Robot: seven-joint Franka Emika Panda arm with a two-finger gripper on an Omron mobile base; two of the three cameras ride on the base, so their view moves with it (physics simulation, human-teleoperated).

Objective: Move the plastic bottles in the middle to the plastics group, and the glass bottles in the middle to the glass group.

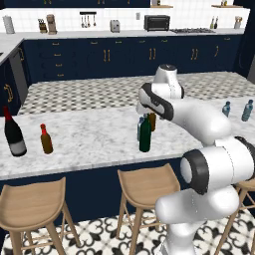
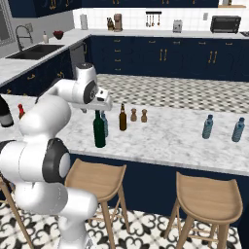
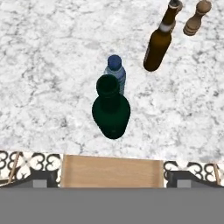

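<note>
We hang our gripper (image 2: 99,108) with its jaws spread wide and holding nothing, straight above the green bottle (image 3: 111,110). It stands upright, long axis pointing up at us. The water bottle (image 3: 116,74) sits just beyond it, the 2 nearly touching.

The white-grey marble bench (image 2: 165,138) carries a tall dark green glass bottle (image 2: 99,129), a small translucent blue water bottle (image 3: 116,73) just behind it, a slim brown beer bottle (image 2: 122,118) and two small wooden shakers (image 2: 138,115) nearby. Two teal water bottles (image 2: 222,128) stand far right; a dark wine bottle (image 1: 14,132) and amber bottle (image 1: 46,139) far left.
</note>
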